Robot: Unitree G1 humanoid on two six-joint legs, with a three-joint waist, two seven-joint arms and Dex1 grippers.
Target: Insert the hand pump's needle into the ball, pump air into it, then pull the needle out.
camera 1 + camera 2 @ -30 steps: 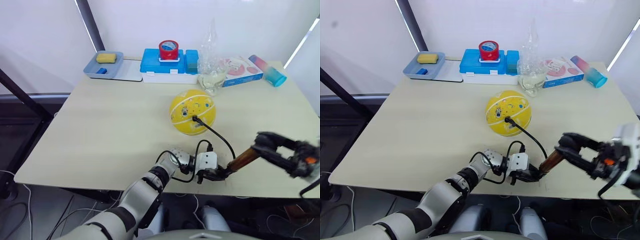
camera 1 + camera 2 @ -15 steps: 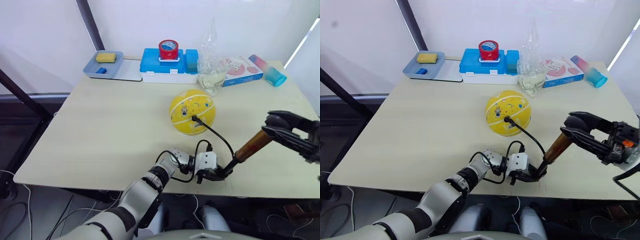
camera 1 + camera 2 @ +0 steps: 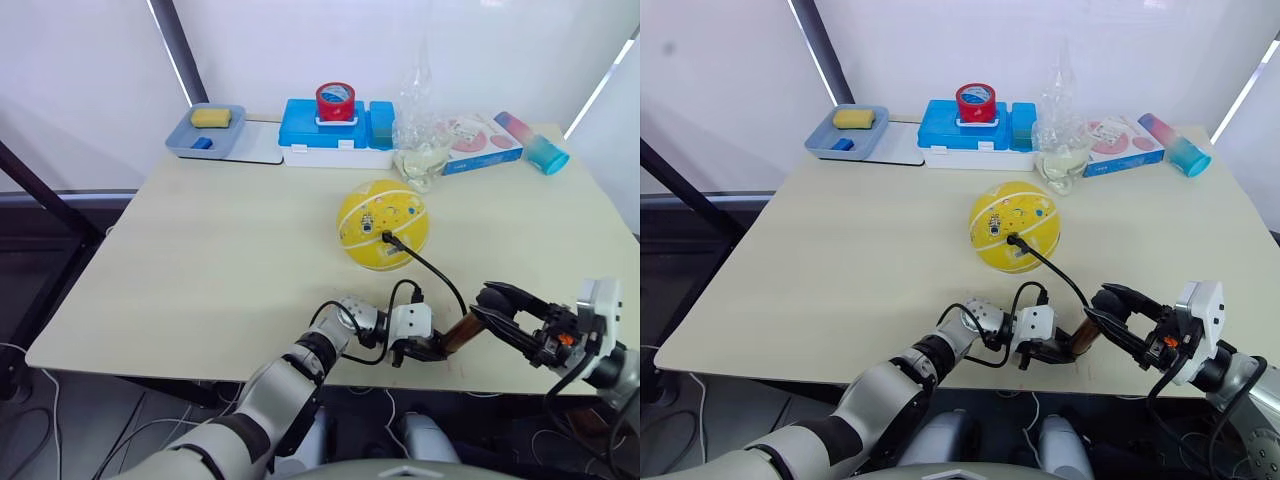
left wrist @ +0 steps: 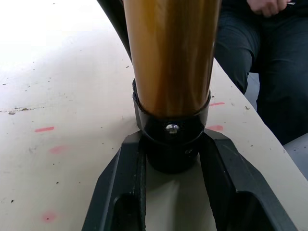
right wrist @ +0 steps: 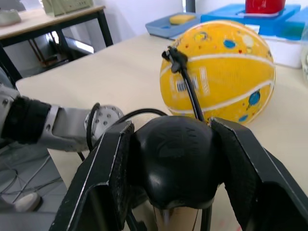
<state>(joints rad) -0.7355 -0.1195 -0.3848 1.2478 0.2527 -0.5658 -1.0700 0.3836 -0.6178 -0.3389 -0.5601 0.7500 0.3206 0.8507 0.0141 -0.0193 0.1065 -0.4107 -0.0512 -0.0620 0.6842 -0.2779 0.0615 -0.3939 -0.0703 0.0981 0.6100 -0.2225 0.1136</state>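
Our left gripper (image 3: 425, 349) clamps the hand pump (image 3: 458, 332) base at lower centre; our right gripper (image 3: 1110, 312) grips its handle; blue box (image 3: 325, 130) at top.

Ball (image 3: 383, 224) sat mid-desk (image 3: 200, 270), hose plugged into its near side. Hand pump (image 3: 458, 330) lay near the front edge — left gripper (image 3: 425, 349) clamped its lower end, right gripper (image 3: 490, 305) closed around its upper end.

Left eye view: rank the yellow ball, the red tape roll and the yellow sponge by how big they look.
1. yellow ball
2. red tape roll
3. yellow sponge
The ball sits nearer the camera, so its lead is partly nearness.
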